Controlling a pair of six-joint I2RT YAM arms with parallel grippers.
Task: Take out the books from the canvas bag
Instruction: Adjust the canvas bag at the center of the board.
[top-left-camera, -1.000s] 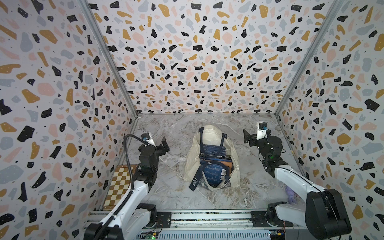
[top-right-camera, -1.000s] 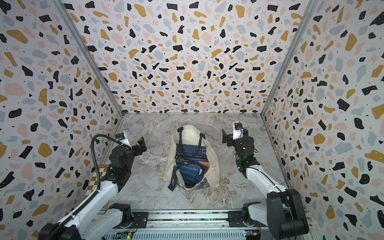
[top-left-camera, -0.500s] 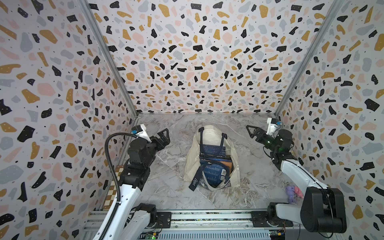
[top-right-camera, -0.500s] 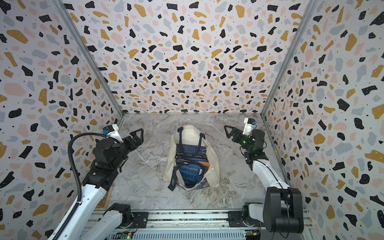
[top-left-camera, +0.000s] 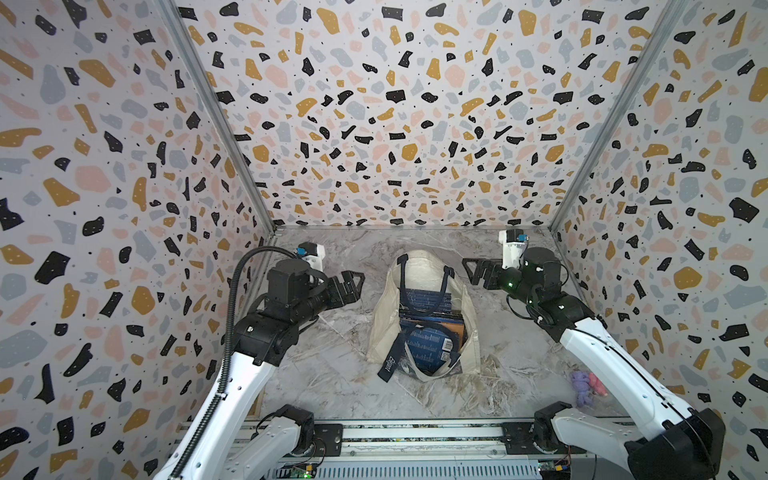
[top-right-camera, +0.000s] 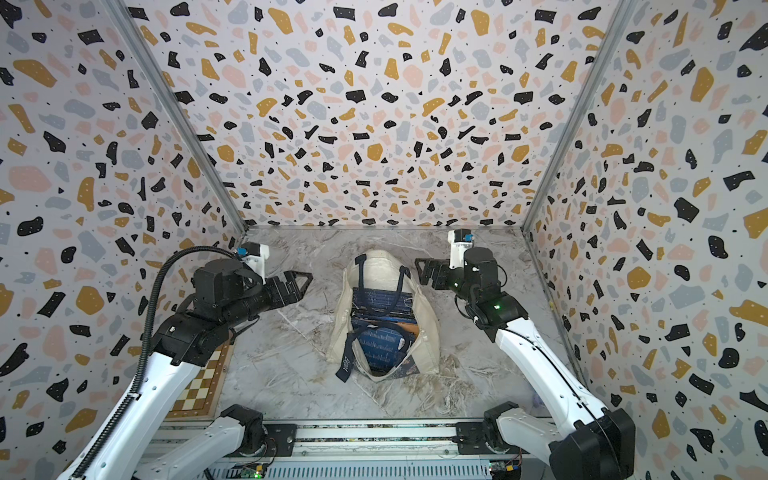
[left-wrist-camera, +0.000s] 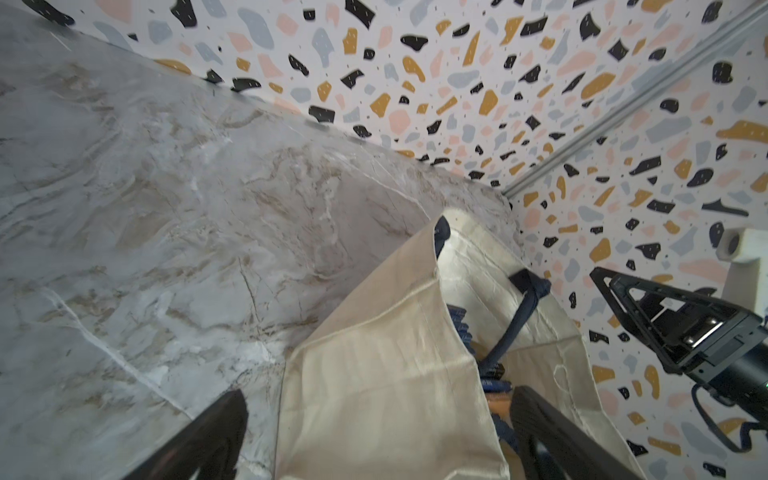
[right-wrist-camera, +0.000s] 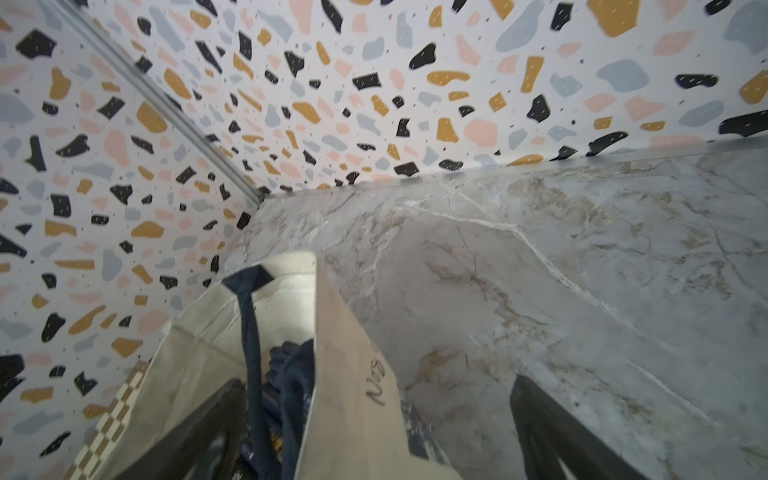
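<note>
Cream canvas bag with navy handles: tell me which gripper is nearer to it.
Right. The open right gripper is close beside the cream canvas bag, at its right rim; the open left gripper stands farther off its left side, with a visible gap.

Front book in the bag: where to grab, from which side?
Pinch the front book by its barcode-side edge, coming down through the open mouth of the bag with the right gripper: the strap drapes over its other side, probably fouling a grip there.
</note>
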